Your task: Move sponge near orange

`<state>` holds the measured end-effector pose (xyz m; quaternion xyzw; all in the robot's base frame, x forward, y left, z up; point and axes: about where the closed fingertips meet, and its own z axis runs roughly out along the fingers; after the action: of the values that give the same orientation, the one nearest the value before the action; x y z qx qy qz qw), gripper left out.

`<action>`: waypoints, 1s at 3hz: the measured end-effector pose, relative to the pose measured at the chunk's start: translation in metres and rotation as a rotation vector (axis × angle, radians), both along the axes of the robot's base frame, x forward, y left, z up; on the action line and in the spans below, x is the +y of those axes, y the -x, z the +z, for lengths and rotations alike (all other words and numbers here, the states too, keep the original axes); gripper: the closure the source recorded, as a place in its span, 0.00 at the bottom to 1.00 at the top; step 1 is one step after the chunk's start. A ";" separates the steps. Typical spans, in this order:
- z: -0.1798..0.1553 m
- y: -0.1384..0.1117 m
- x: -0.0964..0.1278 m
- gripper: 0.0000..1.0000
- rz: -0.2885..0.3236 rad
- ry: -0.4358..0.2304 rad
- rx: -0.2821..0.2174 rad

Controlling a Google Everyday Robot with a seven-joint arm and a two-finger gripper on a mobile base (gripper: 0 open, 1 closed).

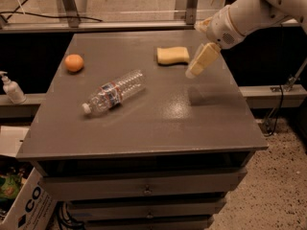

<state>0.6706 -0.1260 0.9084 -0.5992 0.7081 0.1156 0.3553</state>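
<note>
The pale yellow sponge [173, 55] lies flat on the grey table [144, 128], at the far right part of the top. The orange [74, 63] sits at the far left of the table, well apart from the sponge. My gripper [195, 69] hangs from the white arm at the upper right, just right of the sponge and slightly nearer than it, above the tabletop. It holds nothing.
A clear plastic water bottle [114, 92] lies on its side in the middle of the table, between orange and sponge. A soap dispenser [11, 88] stands on a ledge to the left. A cardboard box [19, 205] sits on the floor at lower left.
</note>
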 end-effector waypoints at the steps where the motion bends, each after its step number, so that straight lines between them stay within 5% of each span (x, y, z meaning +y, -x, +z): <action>1: -0.012 -0.036 0.008 0.00 -0.037 -0.039 -0.006; 3: -0.050 -0.096 0.009 0.00 -0.160 -0.011 0.015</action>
<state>0.7670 -0.1167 0.8580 -0.5379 0.7556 0.0952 0.3614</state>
